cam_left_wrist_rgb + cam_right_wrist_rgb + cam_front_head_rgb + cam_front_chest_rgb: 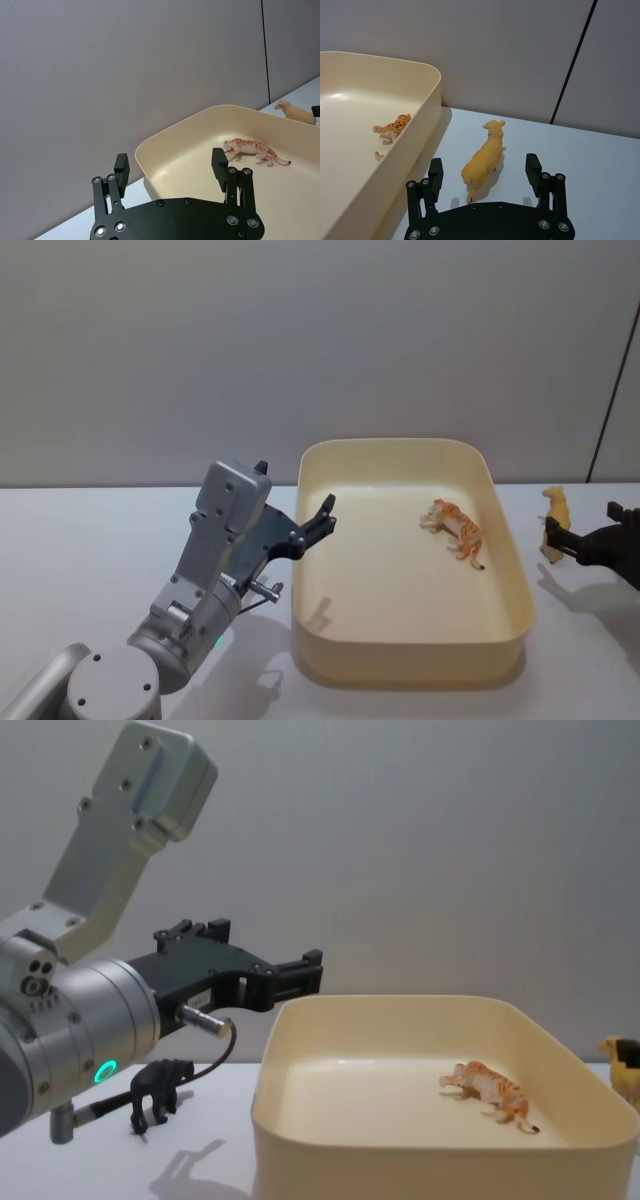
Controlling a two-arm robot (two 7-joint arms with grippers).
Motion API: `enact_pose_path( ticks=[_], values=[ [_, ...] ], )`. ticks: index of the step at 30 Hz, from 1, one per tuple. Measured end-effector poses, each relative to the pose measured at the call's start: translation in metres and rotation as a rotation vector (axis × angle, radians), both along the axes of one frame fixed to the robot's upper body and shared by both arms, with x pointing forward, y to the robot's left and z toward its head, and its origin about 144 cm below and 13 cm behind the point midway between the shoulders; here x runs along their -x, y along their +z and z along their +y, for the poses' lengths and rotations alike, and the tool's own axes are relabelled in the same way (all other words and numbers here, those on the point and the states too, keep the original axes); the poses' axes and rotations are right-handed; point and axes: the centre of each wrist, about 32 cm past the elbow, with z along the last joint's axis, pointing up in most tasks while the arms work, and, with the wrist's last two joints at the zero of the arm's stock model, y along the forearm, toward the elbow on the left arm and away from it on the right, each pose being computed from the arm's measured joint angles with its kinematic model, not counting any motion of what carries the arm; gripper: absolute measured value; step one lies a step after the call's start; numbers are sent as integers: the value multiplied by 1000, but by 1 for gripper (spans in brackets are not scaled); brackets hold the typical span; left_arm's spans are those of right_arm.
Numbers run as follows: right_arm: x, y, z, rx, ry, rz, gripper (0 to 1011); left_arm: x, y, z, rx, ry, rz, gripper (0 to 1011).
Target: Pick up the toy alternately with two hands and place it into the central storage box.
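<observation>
We see a white table (80, 540) carrying the cream-yellow central storage box (410, 655), which sits between our two sets of jaws. Its left wall lies just ahead of the left jaws, and its right wall runs just beside the right jaws, on their inner side.

Our silver left arm (70, 1020), with its green ring light, reaches in from the left. The left gripper (170, 161) hangs in the air above the table at the box's left rim. Its jaws are spread wide and hold nothing.

The right gripper (484, 165) sits low over the table outside the box's right wall. Its jaws are also spread wide.

A yellow sheep toy (487, 150) stands upright on the table right between the right jaws, with a gap to the finger on either side and its head pointing away from the gripper body.

An orange striped tiger toy (458, 525) lies on the box floor, well ahead of the left jaws and past the box wall from the right jaws.

A small black elephant toy (160, 1090) stands on the table behind the left jaws, below the arm
</observation>
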Motion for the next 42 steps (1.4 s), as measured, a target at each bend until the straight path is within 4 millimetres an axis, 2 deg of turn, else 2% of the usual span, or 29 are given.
enact_pose_path(
  ticks=[17, 20, 24, 25, 30, 32, 39, 40, 42],
  values=[
    [-34, -23, 21, 35, -11, 22, 1001, 0, 0, 0, 0, 0, 0, 1001],
    [-38, -25, 24, 38, -8, 23, 960, 0, 0, 0, 0, 0, 0, 1002],
    [-42, -27, 27, 41, -5, 23, 878, 0, 0, 0, 0, 0, 0, 1002],
    [-43, -28, 28, 42, -4, 24, 822, 0, 0, 0, 0, 0, 0, 1002],
    [-47, -30, 31, 46, 1, 25, 704, 0, 0, 0, 0, 0, 0, 1002],
    [-48, -30, 32, 47, 2, 26, 616, 0, 0, 0, 0, 0, 0, 1002],
    [-50, -31, 34, 49, 6, 26, 434, 0, 0, 0, 0, 0, 0, 1002],
    [-50, -32, 34, 49, 6, 26, 384, 0, 0, 0, 0, 0, 0, 1002],
    [-51, -32, 34, 49, 6, 25, 362, 0, 0, 0, 0, 0, 0, 1002]
  ],
)
